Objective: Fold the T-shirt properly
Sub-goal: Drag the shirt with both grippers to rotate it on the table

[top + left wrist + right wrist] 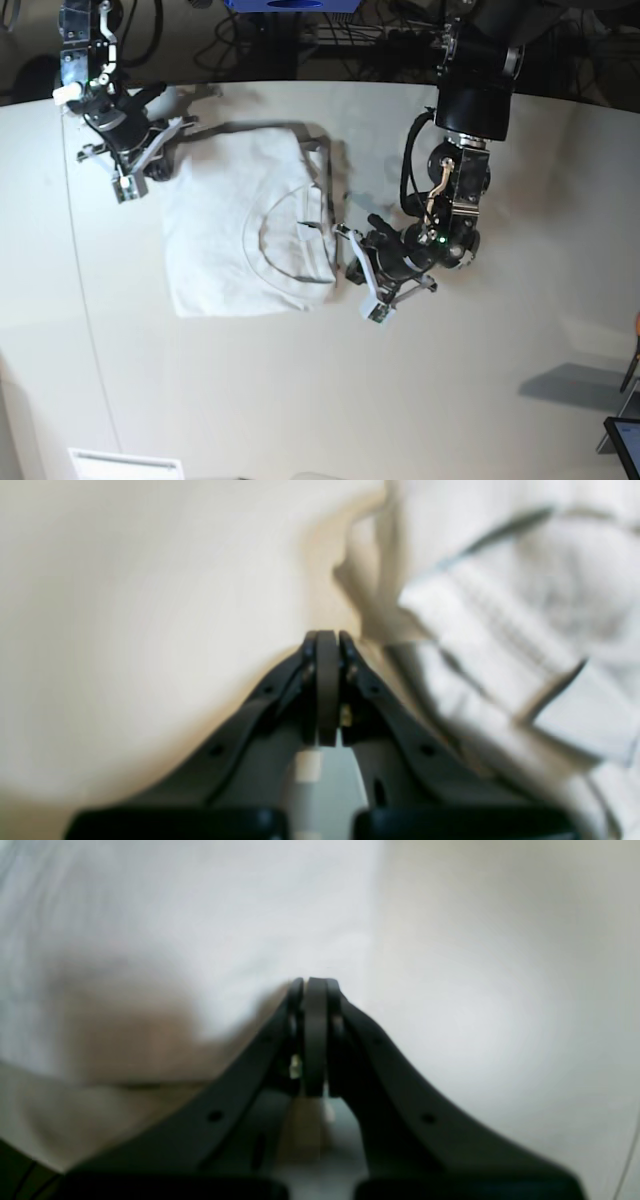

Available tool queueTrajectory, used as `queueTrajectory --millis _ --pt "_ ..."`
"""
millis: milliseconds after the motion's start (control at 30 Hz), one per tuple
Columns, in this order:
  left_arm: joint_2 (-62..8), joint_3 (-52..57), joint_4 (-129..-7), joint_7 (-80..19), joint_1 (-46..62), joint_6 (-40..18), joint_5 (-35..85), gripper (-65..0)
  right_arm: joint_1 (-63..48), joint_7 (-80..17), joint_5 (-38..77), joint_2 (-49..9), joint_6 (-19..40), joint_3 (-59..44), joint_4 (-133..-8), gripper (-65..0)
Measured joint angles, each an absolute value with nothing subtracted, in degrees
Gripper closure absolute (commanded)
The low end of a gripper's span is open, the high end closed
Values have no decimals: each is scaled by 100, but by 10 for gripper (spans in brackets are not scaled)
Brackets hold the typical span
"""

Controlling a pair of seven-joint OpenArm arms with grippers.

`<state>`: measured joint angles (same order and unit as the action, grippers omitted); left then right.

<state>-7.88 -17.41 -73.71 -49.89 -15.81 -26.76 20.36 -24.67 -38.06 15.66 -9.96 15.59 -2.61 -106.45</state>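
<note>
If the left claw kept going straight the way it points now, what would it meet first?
Probably the T-shirt. In the base view the shut left claw points at the shirt's collar-side edge, right beside it. In the left wrist view the cloth lies slightly right of the tip, so it might graze bare table first.

Both arms are hunched low with wrists bent, left gripper [349,243] and right gripper [172,131] each pinched fully closed, the left holding nothing, the right holding the T-shirt's edge.
</note>
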Motion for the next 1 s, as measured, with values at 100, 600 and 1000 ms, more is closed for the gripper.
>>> queueTrajectory --millis 100,600,1000 --pt "-674 -1743 -7290 -5035 -1680 -2676 2014 0 -2620 -3730 1562 -1026 1533 -139 -10645 -9" --pt "-36 -2003 -6097 -4775 -2598 -2628 1905 0 -2711 -3610 1540 -1055 1494 1090 -10700 -9" --pt "449 -2808 -4613 -3710 -3548 -2641 1988 0 -2134 -3876 1522 -1070 1518 2023 -10630 -9"
